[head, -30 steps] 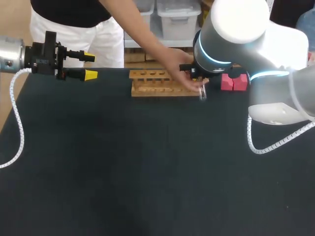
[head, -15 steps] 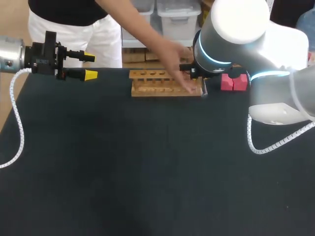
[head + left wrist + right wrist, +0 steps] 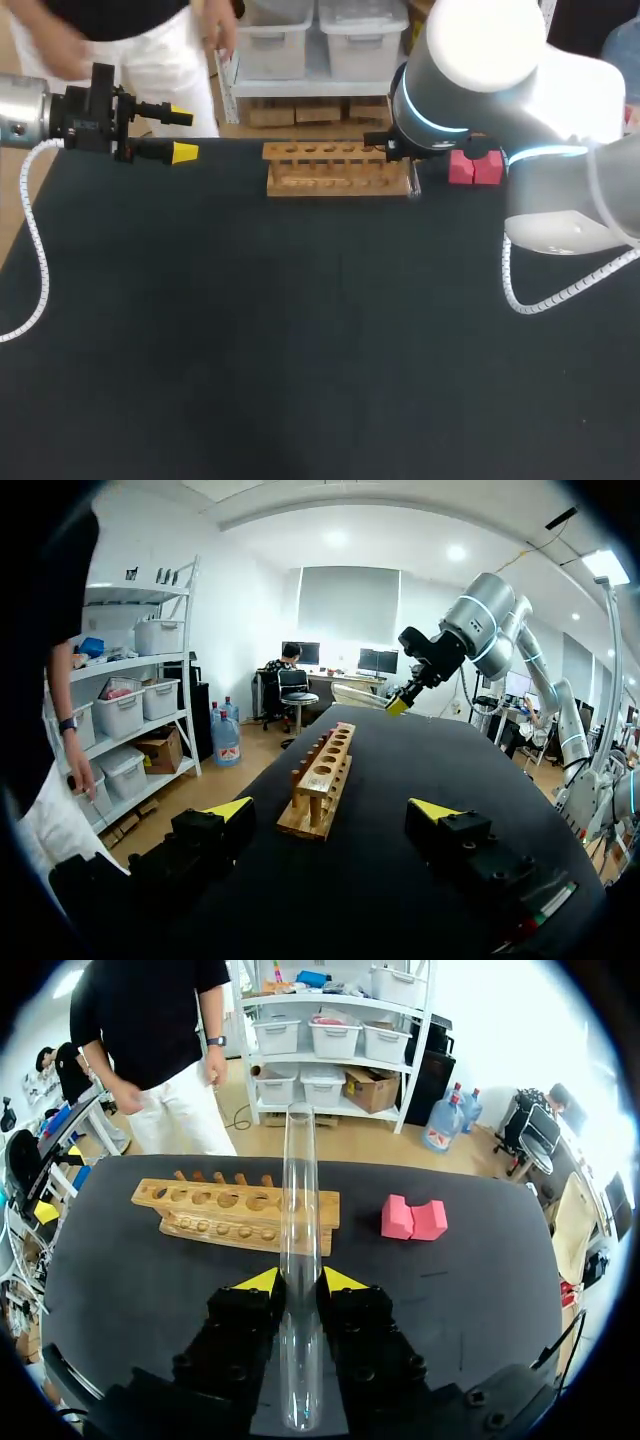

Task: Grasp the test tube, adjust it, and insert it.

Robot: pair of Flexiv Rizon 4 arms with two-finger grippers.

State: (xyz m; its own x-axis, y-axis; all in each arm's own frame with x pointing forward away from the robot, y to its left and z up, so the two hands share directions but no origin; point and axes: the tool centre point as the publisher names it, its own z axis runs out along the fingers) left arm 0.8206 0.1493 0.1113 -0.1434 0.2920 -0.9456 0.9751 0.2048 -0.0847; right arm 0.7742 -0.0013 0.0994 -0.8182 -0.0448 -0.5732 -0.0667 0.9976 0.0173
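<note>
A clear test tube point(image 3: 299, 1260) stands pinched between the yellow tips of my right gripper point(image 3: 300, 1282), which is shut on it. The tube points out ahead of the fingers, over the right end of the wooden rack point(image 3: 235, 1215). In the head view the rack point(image 3: 335, 170) lies at the table's far edge, and my right arm point(image 3: 470, 80) hides its own gripper just right of it. My left gripper point(image 3: 180, 134) hangs open and empty at the far left, apart from the rack. Its own view shows the rack point(image 3: 320, 780) ahead of its spread fingers point(image 3: 230, 808).
A pink block point(image 3: 475, 168) with a notch in its top sits on the table right of the rack, also seen as the pink block point(image 3: 413, 1218) ahead of my right gripper. A person stands beyond the table's far edge, hands off the table.
The person's hand, which was at the right end of the rack by my right gripper, has pulled back off the table. Neither arm has moved.
</note>
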